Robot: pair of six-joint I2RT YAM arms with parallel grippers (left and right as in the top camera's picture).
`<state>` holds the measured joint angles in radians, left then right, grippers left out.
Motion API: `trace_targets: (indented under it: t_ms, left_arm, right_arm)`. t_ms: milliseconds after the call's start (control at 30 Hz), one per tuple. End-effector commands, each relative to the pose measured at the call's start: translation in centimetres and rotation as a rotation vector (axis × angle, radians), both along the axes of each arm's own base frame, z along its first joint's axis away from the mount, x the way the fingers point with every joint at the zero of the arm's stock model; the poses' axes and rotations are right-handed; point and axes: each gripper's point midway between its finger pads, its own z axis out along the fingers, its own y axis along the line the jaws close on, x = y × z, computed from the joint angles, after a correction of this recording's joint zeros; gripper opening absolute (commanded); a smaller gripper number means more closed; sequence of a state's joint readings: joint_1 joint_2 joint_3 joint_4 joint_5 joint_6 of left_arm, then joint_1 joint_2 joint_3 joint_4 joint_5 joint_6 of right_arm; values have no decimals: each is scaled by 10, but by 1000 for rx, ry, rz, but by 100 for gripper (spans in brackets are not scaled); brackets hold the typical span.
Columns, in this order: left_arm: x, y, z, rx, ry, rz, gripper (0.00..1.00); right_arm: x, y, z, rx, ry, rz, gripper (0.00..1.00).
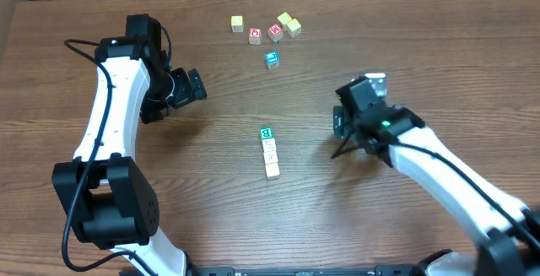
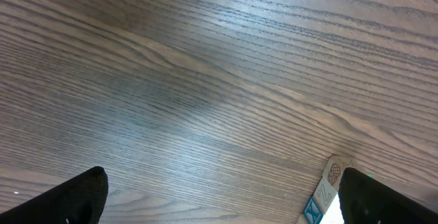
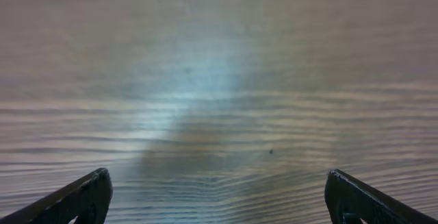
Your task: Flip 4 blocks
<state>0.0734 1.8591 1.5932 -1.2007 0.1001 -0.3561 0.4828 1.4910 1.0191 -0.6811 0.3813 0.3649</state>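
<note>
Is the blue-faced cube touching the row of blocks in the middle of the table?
No, the blue-faced cube sits well apart from the row of blocks, with bare table between them.

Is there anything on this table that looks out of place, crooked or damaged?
Nothing looks damaged or spilled. The blocks lie in a tidy row at mid-table, the row slightly slanted. The loose cubes sit scattered near the far edge, several turned at angles, but none looks broken.

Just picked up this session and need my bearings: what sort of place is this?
Probably a robot test bench: a wood-grain table, a left arm and a right arm reaching over it, and small alphabet blocks as props.
</note>
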Motion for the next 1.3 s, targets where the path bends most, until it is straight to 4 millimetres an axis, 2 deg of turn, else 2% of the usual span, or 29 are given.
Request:
trace_targets:
  t_ms: [0,100,167,300,467,567,700,900,1100,1267]
  left_arm:
    - [2,-1,5,6,-19,-17,100]
    - [2,-1,5,6,-19,-17,100]
    - [2,-1,5,6,-19,-17,100]
    - [2,-1,5,6,-19,-17,100]
    - [2,-1,5,6,-19,-17,100]
    - [2,-1,5,6,-19,-17,100]
    - [2,-1,5,6,-19,-17,100]
    - [2,-1,5,6,-19,-17,100]
    - [2,-1,5,6,-19,-17,100]
    - [2,-1,5,6,-19,-17,100]
  right_arm:
    - [1,-5,57,65,-157,-9,100]
    - [-6,-11,102,120,-288,-19,100]
    - [-4,-22,143,149,-440,-64,100]
    - [-14,-43,207,248,-654,-113,100]
    - [-49,-62,259,368,-811,-99,100]
    - [-72,-74,278,409,-889,-96,100]
    - [-100,-91,281,425,-963,-117,100]
    - [-131,-110,259,422,-1030,-155,100]
    - [-141,-119,232,428,-1114,-177,100]
    - [-147,-114,242,496,-1321,-103,100]
